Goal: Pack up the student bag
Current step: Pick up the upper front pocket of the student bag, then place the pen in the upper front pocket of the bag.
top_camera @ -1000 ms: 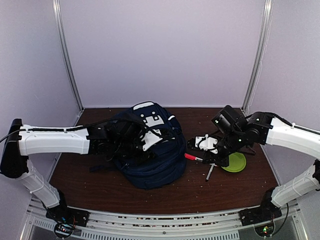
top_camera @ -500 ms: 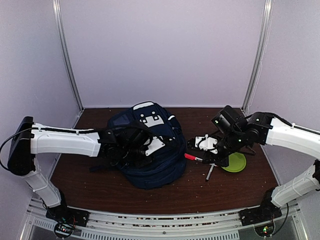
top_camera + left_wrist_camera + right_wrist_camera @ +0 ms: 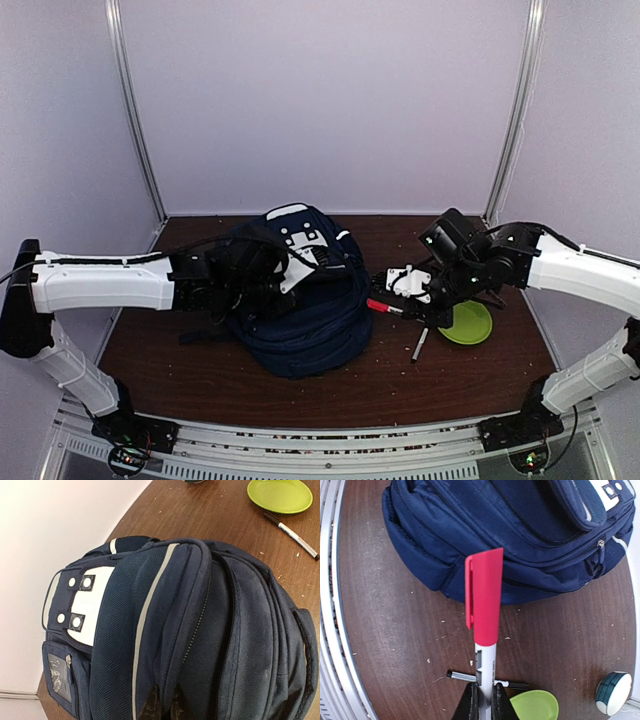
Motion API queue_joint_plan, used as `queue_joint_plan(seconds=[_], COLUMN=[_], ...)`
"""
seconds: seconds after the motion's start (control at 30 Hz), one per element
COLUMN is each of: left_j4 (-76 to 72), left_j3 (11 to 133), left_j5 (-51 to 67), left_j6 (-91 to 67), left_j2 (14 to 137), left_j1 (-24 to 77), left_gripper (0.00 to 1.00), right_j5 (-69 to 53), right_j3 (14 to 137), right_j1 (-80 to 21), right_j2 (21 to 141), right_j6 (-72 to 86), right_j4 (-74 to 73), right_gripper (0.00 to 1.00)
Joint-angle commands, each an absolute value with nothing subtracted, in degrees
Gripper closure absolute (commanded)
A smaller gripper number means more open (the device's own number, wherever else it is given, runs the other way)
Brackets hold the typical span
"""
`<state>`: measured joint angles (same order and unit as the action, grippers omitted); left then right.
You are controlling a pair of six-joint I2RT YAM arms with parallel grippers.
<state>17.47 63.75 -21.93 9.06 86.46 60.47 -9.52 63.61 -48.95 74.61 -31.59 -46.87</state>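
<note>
1. The student bag, a navy backpack with a white stripe and a white patch with dark squares near its top, lies in the middle of the brown table, between the two arms.
2. The left gripper reaches onto the bag from the left. Its fingers are closed together on a ridge of navy fabric beside a zip on the front panel.
3. The right gripper hovers just right of the bag, clamped on the white barrel of a red-capped marker, whose cap points toward the bag.
4. A lime-green plate sits on the table to the right, partly under the right arm.
5. A black pen lies on the wood just beside the plate, on the side nearer the bag.
6. A round teal-and-white object rests near the plate, seen from the right wrist camera; what it is cannot be told.
</note>
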Motion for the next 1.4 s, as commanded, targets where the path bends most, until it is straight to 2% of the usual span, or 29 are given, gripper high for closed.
queue_joint_plan(seconds=[0.0,0.37,0.73,1.37], left_j4=[11.88,14.57,13.26,12.24], left_j3=[63.55,69.96,71.53,70.55], left_j5=[-24.24,-14.57,-9.27,-5.15], left_j6=[6.75,-0.26,-2.52,-3.04], left_j2=[84.8,84.77,84.32,80.8], left_j1=[59.47,55.61,54.32,53.53], left_gripper=[1.0,1.0,1.0,1.0], right_j5=[-0.94,11.45,16.11,19.36], right_j3=[68.65,75.23,75.98,83.42], right_j1=[-51.28,-56.46,-60.55,-61.31], right_j2=[76.75,84.58,91.98,110.82], right_j6=[-35.58,-50.68,-58.38,-66.2], right_j4=[-41.81,-33.85,-21.37,-2.06], right_gripper=[1.0,1.0,1.0,1.0])
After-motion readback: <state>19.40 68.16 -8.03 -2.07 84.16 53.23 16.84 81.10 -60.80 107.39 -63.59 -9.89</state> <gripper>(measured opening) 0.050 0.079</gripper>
